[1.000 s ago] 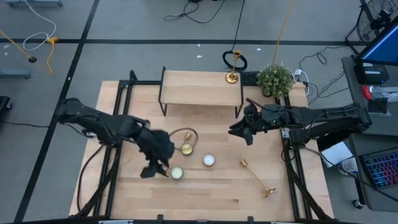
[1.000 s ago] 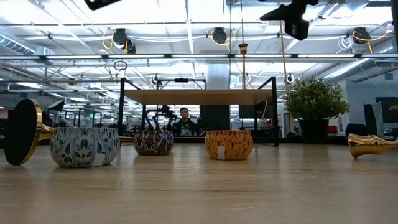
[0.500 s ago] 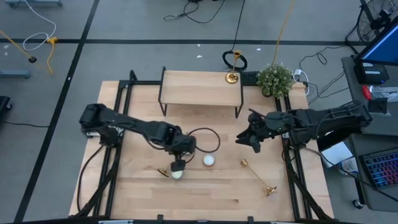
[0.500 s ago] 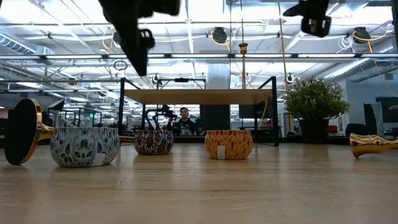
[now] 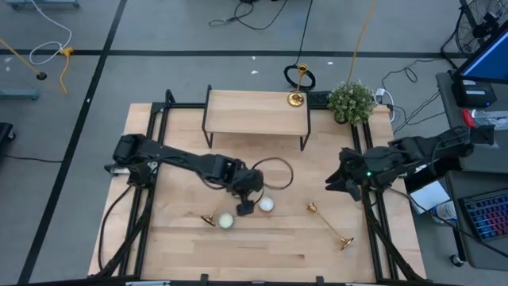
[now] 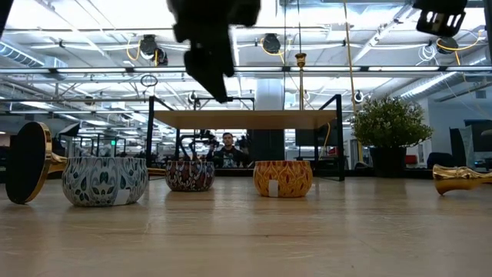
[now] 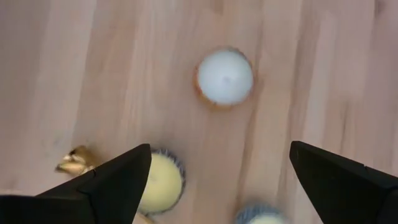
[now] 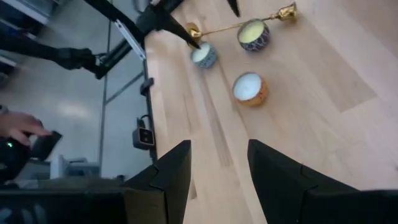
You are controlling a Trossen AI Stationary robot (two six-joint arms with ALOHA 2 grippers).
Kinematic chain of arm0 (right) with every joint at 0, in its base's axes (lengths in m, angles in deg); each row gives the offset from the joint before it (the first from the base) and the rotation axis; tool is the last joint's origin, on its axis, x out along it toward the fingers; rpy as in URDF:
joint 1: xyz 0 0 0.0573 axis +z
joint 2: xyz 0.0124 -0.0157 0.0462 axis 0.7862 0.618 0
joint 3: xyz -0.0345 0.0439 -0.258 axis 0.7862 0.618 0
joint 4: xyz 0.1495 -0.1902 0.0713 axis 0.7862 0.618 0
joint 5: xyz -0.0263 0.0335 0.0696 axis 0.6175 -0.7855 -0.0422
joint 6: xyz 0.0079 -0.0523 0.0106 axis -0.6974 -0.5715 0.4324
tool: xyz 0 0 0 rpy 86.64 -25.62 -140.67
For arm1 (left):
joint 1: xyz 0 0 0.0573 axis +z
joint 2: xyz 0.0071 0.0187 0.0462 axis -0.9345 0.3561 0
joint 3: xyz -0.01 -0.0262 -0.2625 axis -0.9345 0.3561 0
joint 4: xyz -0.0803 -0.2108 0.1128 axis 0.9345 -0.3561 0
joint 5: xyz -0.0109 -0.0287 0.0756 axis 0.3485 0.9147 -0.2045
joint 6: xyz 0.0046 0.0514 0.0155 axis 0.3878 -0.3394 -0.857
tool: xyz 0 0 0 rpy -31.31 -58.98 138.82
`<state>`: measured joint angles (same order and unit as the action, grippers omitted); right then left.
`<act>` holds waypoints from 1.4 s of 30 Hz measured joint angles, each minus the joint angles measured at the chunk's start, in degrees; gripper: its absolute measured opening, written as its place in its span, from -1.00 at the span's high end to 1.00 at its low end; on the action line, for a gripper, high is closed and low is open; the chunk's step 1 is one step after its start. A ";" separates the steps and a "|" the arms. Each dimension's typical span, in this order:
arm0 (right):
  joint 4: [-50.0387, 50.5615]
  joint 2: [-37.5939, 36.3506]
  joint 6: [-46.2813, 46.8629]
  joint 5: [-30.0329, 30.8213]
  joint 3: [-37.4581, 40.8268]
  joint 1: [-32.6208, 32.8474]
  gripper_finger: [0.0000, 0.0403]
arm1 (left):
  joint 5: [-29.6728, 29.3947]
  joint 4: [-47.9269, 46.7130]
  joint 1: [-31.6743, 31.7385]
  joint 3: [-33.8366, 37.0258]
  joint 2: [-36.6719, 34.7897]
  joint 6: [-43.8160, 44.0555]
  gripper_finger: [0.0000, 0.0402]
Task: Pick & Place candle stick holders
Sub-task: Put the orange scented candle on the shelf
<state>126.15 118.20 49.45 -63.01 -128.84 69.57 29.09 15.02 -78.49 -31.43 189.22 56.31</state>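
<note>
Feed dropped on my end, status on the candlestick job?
Left gripper open, empty, above the candle tins. Right gripper empty at table's right edge. One candle stick holder upright on shelf, two lying on table. Tins crowd the left one.

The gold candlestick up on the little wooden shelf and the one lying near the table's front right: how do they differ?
The shelf candlestick stands upright at the shelf's back right corner; the front-right candlestick lies flat on the table. From above, the standing one looks short, while the lying one shows its whole stem. Both are shiny gold with a round flared base, and neither is held by a gripper.
</note>
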 joint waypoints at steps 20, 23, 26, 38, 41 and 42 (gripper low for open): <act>5.72 -4.20 1.03 4.83 0.00 3.82 0.22 | 2.59 -7.31 -0.15 -19.03 20.42 -12.31 -0.98; 5.81 -4.28 0.50 5.08 0.00 3.79 0.22 | 1.22 -6.92 -0.21 -19.03 20.97 -12.43 -0.98; 5.83 -4.28 0.20 6.16 0.00 3.79 0.22 | 0.26 -6.86 -0.16 -19.03 20.96 -13.20 -0.98; 5.80 -4.26 0.24 7.83 0.00 3.75 0.22 | 3.93 -2.74 0.75 -19.10 22.46 -13.17 -0.98; 5.80 -4.23 0.32 7.85 0.00 3.75 0.22 | 4.26 -4.43 0.54 -19.04 23.27 -13.02 -0.98; 5.80 -4.23 0.46 7.87 0.00 3.75 0.22 | 4.09 -4.53 0.47 -19.01 23.34 -13.04 -0.98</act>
<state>131.95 113.96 49.91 -55.14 -128.84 73.32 33.17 10.49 -78.02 -50.44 212.55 43.27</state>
